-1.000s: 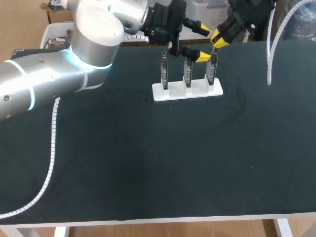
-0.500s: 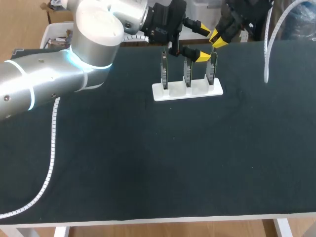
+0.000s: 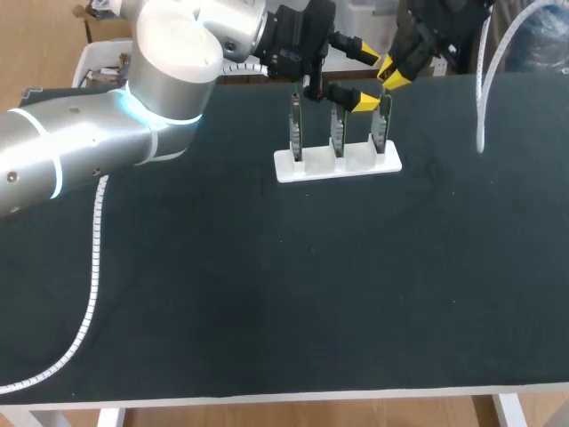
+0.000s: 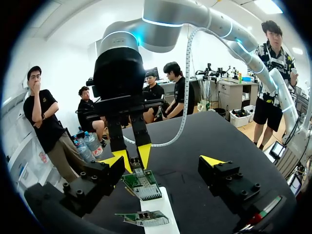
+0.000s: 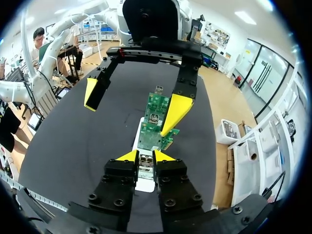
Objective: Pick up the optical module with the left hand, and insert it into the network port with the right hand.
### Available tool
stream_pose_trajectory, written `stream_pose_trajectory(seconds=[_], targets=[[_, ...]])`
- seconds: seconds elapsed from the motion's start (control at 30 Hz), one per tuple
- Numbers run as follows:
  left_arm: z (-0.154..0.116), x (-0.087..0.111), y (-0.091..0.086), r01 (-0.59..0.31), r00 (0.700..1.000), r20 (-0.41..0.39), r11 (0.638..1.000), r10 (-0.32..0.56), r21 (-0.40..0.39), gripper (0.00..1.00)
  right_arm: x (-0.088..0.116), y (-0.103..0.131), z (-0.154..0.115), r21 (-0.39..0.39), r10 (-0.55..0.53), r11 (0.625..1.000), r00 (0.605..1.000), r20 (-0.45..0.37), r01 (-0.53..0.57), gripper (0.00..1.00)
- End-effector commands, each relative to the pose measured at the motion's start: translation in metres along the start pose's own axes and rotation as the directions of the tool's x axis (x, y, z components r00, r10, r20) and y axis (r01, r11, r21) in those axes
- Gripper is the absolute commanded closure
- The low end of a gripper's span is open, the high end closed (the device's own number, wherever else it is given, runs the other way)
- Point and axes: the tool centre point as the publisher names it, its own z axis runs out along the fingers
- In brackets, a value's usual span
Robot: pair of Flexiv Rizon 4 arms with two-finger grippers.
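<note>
A white base near the table's far edge carries three upright green circuit boards. My right gripper hangs just above the rightmost board, shut on the small metal optical module. The module's two-holed end shows between its yellow tips. In the left wrist view the right gripper sits right over a board's metal network port. My left gripper stands wide open, empty, straddling the space over the boards. Its fingers flank the right gripper's tips.
A white spiral cable sleeve trails across the table's left side. Another sleeve hangs at the far right. The black tabletop in front of the base is open room.
My right gripper has stayed almost still over the rightmost board, still shut on the module. The left gripper has kept still and open.
</note>
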Motion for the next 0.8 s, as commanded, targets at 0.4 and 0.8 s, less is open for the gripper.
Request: stream_pose_trajectory(seconds=[0.4, 0.8], targets=[[0.0002, -0.0010, 0.0002, 0.001, 1.000, -0.004, 1.000, -0.001, 0.000, 0.00, 0.0007, -0.0033, 0.0053, -0.001, -0.008, 1.000, 1.000, 0.005, 0.008, 0.00], [0.0002, -0.0010, 0.0002, 0.001, 1.000, -0.004, 1.000, -0.001, 0.000, 0.00, 0.0007, -0.0033, 0.0053, -0.001, -0.008, 1.000, 1.000, 0.005, 0.008, 0.00]])
